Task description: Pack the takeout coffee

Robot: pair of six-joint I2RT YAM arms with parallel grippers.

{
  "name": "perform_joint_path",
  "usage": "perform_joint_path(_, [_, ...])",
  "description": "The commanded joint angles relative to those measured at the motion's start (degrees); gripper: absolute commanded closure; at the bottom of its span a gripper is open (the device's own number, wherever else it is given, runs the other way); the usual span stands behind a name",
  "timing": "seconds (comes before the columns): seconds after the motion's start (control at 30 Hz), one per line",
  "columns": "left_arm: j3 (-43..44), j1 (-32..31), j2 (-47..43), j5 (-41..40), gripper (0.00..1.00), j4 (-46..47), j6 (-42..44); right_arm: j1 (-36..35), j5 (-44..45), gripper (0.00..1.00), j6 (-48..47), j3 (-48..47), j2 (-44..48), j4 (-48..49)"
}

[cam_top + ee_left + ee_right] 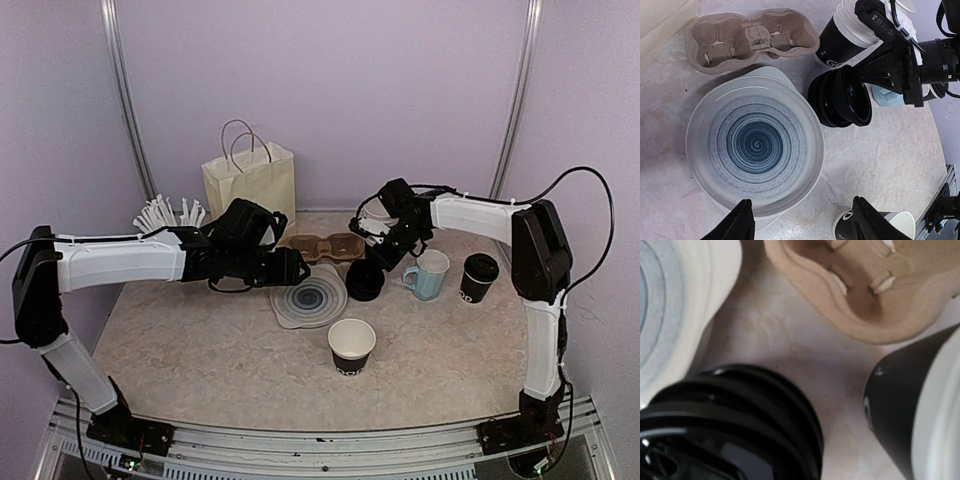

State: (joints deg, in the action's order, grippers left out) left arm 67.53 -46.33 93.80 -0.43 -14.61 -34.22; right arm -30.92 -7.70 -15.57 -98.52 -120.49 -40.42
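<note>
- The right gripper (381, 258) is reaching down at the centre of the top view, its tip right at the stack of black lids (365, 281). The left wrist view is showing its fingers side-on, so it cannot be told whether they are spread or pinched.
- The left gripper (802, 226) is hanging with its fingers spread wide over the lower rim of the swirled plate (290, 310), holding nothing.
- The takeout coffee (478, 277) is standing upright with its lid on at the right of the top view. It is well apart from the right gripper, with the light blue mug (430, 275) standing between them.
- The right wrist view is giving only blurred parts: the lid stack at lower left, the cardboard cup carrier (875, 285) at top, and a black cup with a white top (895, 405) cut off at right.
- An open black cup (351, 346) is standing below the plate in the top view.
- The coffee's lettering is showing too small to read.
</note>
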Motion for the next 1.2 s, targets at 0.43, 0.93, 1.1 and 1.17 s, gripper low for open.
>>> perform_joint_path(0.43, [-6.64, -8.43, -7.61, -4.79, 0.27, 22.45, 23.50, 0.43, -17.13, 0.95, 1.46, 1.64, 13.38, 0.88])
perform_joint_path(0.93, [-16.22, -13.46, -10.24, -2.20, 0.18, 51.59, 49.76, 3.23, -64.85, 0.99, 9.07, 9.61, 18.86, 10.47])
perform_joint_path(1.1, [-12.99, -14.59, -6.55, -1.94, 0.18, 51.96, 51.56, 3.23, -66.22, 0.99, 10.74, 10.67, 19.46, 12.20])
perform_joint_path(1.17, [-11.73, -14.70, -5.05, -2.36, 0.18, 51.97, 51.62, 3.15, -66.75, 0.99, 10.92, 10.99, 19.57, 12.45])
